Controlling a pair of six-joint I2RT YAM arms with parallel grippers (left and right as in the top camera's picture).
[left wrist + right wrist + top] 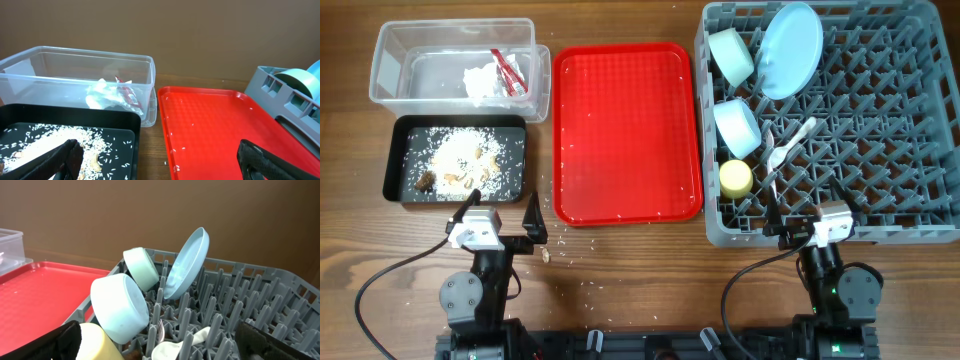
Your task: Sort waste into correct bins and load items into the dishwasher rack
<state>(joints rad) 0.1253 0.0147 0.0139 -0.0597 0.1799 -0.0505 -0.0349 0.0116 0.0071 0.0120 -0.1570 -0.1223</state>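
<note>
Near the table's (650, 280) front edge, both your arms sit close to their bases: left gripper (155, 160) wide open, empty, facing the black tray (75, 116) of rice crumbs (65, 134); right gripper (160, 340) equally spread, empty, at the grey rack (260, 287). Plate (186, 262), two bowls (120, 307) and yellow cup (97, 342) lean inside it; white cutlery (790, 145) seemingly lies among the pegs.

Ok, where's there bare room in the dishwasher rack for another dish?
The dishwasher rack is bare pegs right of the plate and cutlery. Its left edge is crowded: two bowls, yellow cup. The red tray is nearly bare too.
</note>
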